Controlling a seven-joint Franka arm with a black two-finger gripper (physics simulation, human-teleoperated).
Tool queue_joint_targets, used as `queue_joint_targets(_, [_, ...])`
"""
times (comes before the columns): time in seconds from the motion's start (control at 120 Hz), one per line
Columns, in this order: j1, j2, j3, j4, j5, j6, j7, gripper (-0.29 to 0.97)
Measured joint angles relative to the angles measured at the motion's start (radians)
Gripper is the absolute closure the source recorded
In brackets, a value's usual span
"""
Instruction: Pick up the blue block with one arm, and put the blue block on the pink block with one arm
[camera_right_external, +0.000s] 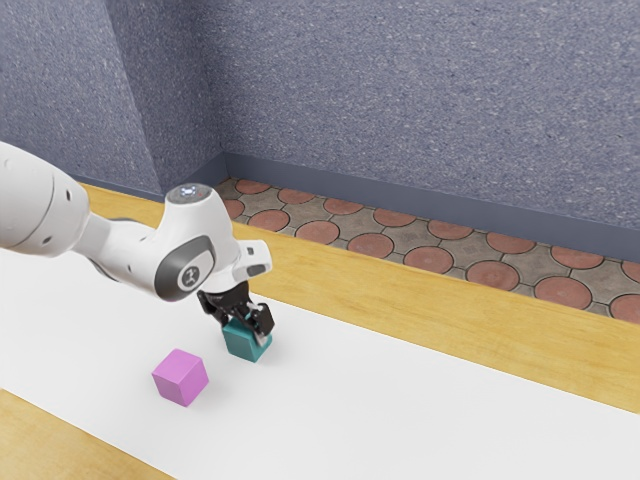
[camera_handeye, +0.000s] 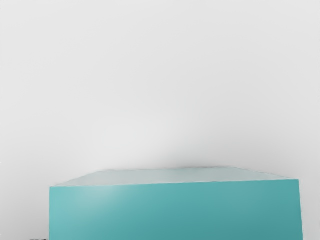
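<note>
The claw is pinching the blue block near its top; so shallow a hold is risking a slip before reaching the pink block.

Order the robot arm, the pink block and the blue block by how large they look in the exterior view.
1. The robot arm, clearly largest.
2. The pink block and blue block look alike: pink is nearer the camera, the fingers cover the blue top, so unranked.
</note>
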Motion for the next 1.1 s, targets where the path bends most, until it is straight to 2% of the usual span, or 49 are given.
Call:
queue_joint_targets(0.367, [0.003,-0.006,-0.008,-0.001,0.002,-0.005,0.005,0.29])
queue_joint_targets(0.592, [0.003,-0.048,-0.009,-0.010,0.008,-0.011,0.001,0.32])
queue_joint_targets(0.683, [0.008,-0.132,-0.010,-0.062,0.010,-0.022,-0.002,0.33])
queue_joint_targets(0.975, [0.028,-0.504,-0.013,-0.332,0.000,-0.056,-0.009,0.33])
queue_joint_targets(1.1, [0.026,-0.603,-0.012,-0.427,-0.031,-0.067,-0.012,0.32])
